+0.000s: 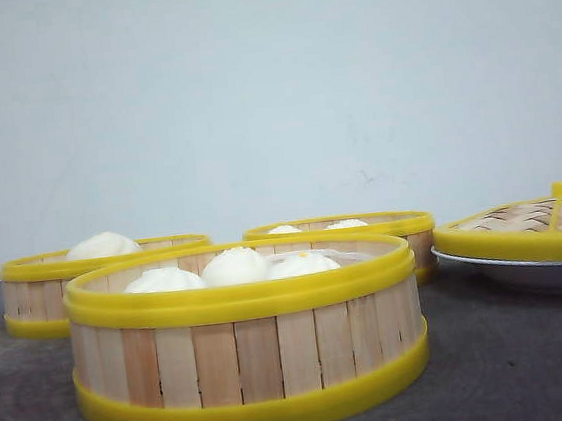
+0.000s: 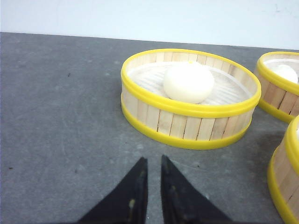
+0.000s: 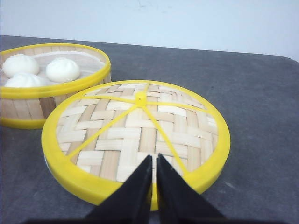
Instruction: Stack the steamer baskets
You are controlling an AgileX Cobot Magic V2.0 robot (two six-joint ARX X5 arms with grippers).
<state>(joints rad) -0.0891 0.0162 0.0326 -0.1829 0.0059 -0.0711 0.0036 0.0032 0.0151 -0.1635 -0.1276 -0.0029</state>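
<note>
Three steamer baskets with pale slat walls and yellow rims stand on the dark table. The nearest one (image 1: 245,350) holds three white buns, one sits back left (image 1: 38,291) and one back middle (image 1: 404,228). In the left wrist view, my left gripper (image 2: 152,161) is shut and empty over bare table, a short way from the one-bun basket (image 2: 187,126). My right gripper (image 3: 154,158) is shut and empty above the near edge of the woven lid (image 3: 117,135). Beside the lid stands a three-bun basket (image 3: 28,109). Neither gripper shows in the front view.
The flat woven lid (image 1: 524,230) with yellow rim and knob rests on a white plate (image 1: 559,272) at the right. Edges of two other baskets (image 2: 280,93) (image 2: 285,177) show in the left wrist view. A pale wall stands behind the table.
</note>
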